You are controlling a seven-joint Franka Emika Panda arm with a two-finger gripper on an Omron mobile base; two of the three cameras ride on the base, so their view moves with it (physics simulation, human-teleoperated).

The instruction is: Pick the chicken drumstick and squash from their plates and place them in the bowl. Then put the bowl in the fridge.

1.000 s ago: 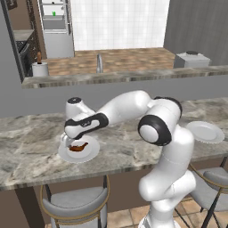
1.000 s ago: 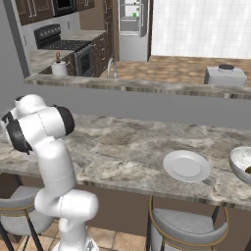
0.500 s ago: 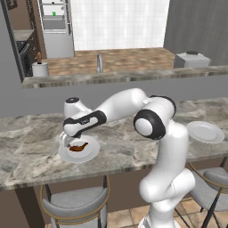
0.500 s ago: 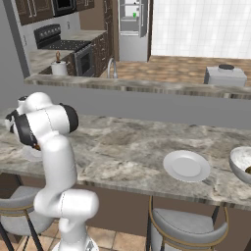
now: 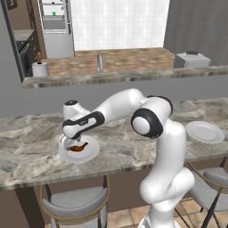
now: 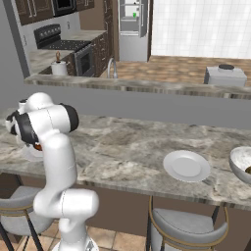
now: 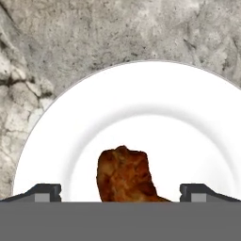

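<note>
1. Settling lower over the plate (image 5: 78, 150) at the lower left of the left base view, the gripper (image 5: 73, 143) had dropped a little since half a second ago — the base views themselves had not shifted.
2. In the hand view the fingers (image 7: 43, 192) stood spread wide at the bottom corners, with the chicken drumstick (image 7: 125, 175) between them and untouched; the grasp was judged near but not yet made.
3. The drumstick lay on that plate, at the lower middle of the hand view, over bare white.
4. A second plate (image 6: 186, 165) sat at the lower right of the right base view with nothing on it.
5. The bowl (image 6: 242, 164) was at the right edge of that frame on the counter (image 6: 127, 147) — something dark showed inside, too small to name.
6. The fridge (image 5: 54, 27) stood at the upper left of the left base view, well apart.
</note>
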